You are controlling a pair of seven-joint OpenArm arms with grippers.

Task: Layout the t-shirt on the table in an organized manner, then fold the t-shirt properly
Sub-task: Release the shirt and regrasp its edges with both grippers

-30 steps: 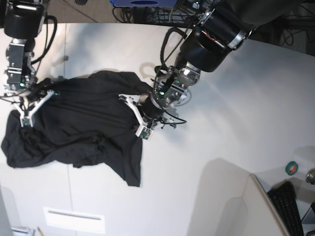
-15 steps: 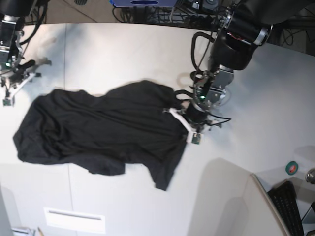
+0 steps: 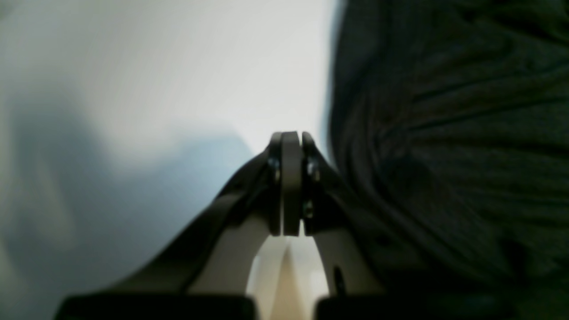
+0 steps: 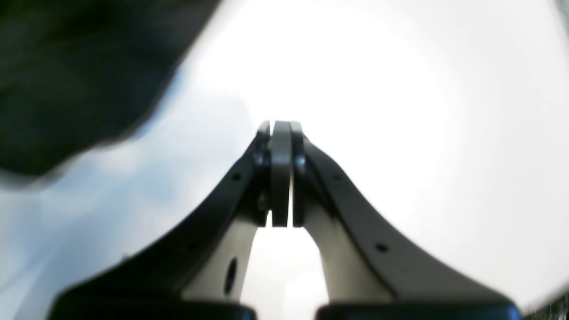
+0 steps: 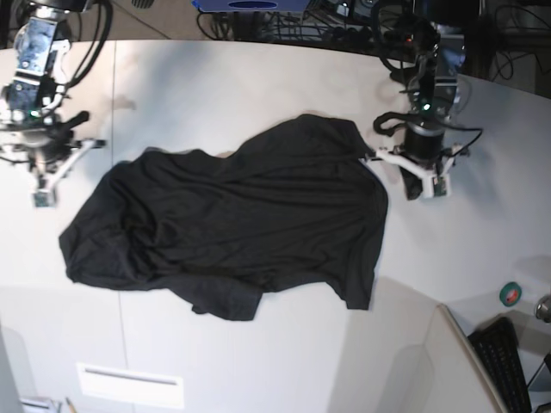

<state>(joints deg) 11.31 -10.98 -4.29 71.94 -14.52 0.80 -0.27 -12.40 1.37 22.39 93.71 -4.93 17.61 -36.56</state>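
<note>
The black t-shirt (image 5: 232, 219) lies spread but wrinkled across the middle of the off-white table (image 5: 258, 77), no print showing. My left gripper (image 5: 419, 182) is shut and empty just off the shirt's right edge. In the left wrist view its fingertips (image 3: 291, 140) are pressed together, with the shirt (image 3: 449, 133) right beside them. My right gripper (image 5: 41, 191) is shut and empty over bare table left of the shirt. In the right wrist view its fingertips (image 4: 280, 129) are closed and the shirt (image 4: 75, 71) is a dark blur at the upper left.
A green tape roll (image 5: 510, 294) and a black keyboard (image 5: 508, 366) sit at the lower right beside a white angled panel (image 5: 396, 361). A white label strip (image 5: 129, 383) is at the front. Cables and equipment line the back edge.
The shirt was dragged to the right and now lies more spread out. My left gripper let go of it and moved up and right. My right gripper moved up.
</note>
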